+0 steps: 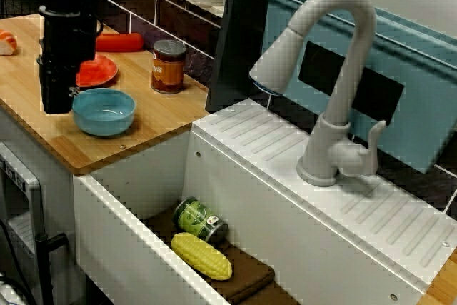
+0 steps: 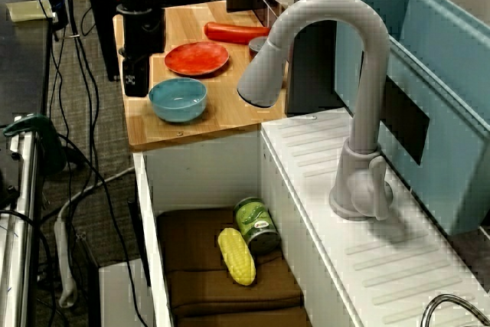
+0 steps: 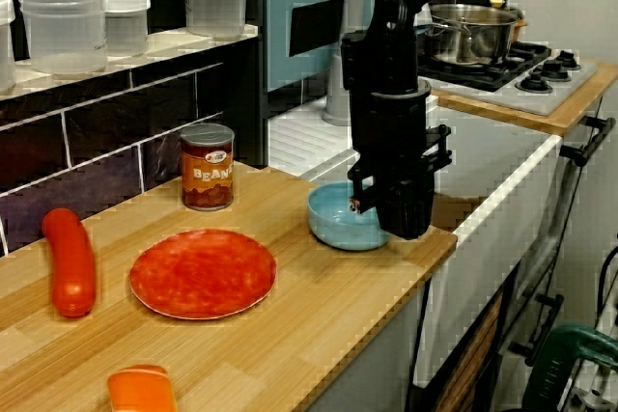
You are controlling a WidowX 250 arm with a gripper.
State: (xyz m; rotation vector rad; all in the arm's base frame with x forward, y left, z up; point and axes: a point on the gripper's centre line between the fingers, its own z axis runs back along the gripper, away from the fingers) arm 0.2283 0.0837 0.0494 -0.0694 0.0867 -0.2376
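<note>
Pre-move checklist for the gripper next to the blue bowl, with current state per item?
1. Jaws open or shut: cannot tell; no view shows the dark fingers clearly enough.
2. Load in the jaws: none visible, ok.
3. Gap between gripper and blue bowl: cannot tell; it hangs close beside the rim.
4. Bowl empty and upright: ok.
5. Bowl fully on the wooden counter: ok.
6. Red plate and bean can apart from the bowl: ok.
</note>
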